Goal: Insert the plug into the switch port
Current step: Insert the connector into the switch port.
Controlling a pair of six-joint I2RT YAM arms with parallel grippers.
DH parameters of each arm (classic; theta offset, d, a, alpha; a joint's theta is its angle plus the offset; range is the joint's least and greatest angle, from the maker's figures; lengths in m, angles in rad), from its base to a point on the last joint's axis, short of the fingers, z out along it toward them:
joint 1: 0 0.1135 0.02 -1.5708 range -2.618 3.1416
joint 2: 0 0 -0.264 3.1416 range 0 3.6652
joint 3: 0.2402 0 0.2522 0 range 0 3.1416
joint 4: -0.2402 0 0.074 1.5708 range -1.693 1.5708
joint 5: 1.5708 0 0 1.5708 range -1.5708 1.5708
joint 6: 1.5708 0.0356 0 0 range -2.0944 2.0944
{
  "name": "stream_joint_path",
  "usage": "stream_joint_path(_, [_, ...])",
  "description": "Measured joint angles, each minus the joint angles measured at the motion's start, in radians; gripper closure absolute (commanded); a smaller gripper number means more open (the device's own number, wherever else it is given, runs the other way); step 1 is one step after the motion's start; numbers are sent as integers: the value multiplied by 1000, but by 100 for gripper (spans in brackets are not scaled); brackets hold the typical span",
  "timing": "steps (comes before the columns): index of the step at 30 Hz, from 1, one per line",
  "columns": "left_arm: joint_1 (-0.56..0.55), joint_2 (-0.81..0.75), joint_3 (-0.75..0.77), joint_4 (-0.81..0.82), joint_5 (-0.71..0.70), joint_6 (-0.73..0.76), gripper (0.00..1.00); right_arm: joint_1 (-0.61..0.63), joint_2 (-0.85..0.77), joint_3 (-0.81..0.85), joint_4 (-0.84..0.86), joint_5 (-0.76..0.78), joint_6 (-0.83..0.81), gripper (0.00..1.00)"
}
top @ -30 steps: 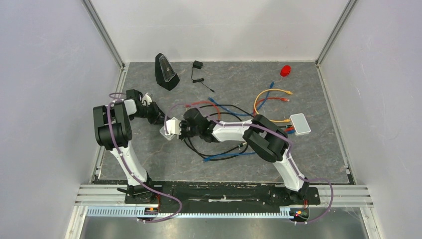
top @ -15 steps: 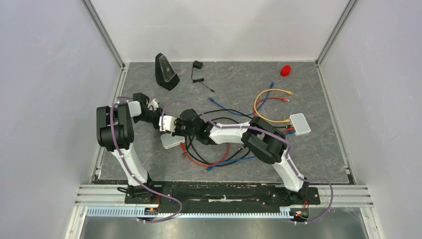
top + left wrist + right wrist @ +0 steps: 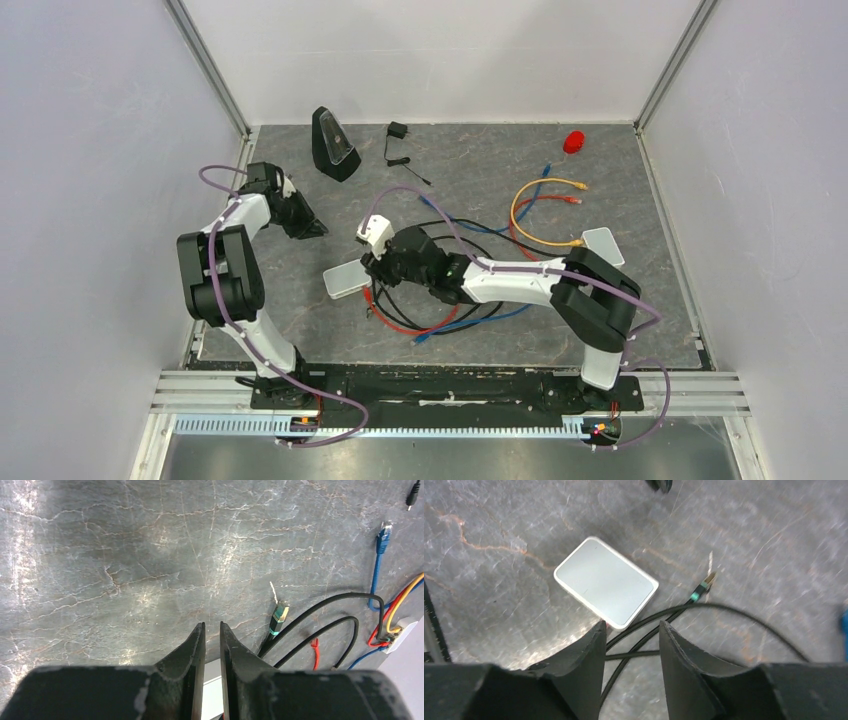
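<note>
The switch, a flat pale grey-white box [image 3: 347, 281] [image 3: 606, 582], lies flat on the table left of centre; its port does not show. The plug [image 3: 704, 586] [image 3: 278, 617], gold-tipped with a teal collar on a black cable, lies loose on the table just right of the box. My right gripper [image 3: 372, 268] [image 3: 629, 630] hovers open above the box's near edge and the black cable, holding nothing. Off to the far left, my left gripper [image 3: 312, 228] [image 3: 212, 630] stands with a narrow gap between its jaws and nothing in it. A strip of the box [image 3: 212, 695] shows through that gap.
A black wedge device [image 3: 335, 143] and a black power adapter [image 3: 397, 131] stand at the back. A red object [image 3: 573, 141] sits far right. Another white box [image 3: 603, 247] holds several coloured cables. Red, blue and black cables [image 3: 430, 320] tangle under the right arm.
The box lies flat on the table. The right gripper opened and the plug lies loose. The left arm drew back a little.
</note>
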Motion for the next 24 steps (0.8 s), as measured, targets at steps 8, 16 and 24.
stream_joint_path(8, [10, 24, -10, -5, 1, 1, 77, 68, 24, -26, -101, 31, 158, 53])
stream_joint_path(16, [13, 46, -10, -6, 14, 2, 78, 98, 143, 45, -177, 55, 196, 54])
stream_joint_path(24, [26, 53, -10, -8, 24, 2, 78, 98, 222, 134, -193, 79, 192, 94])
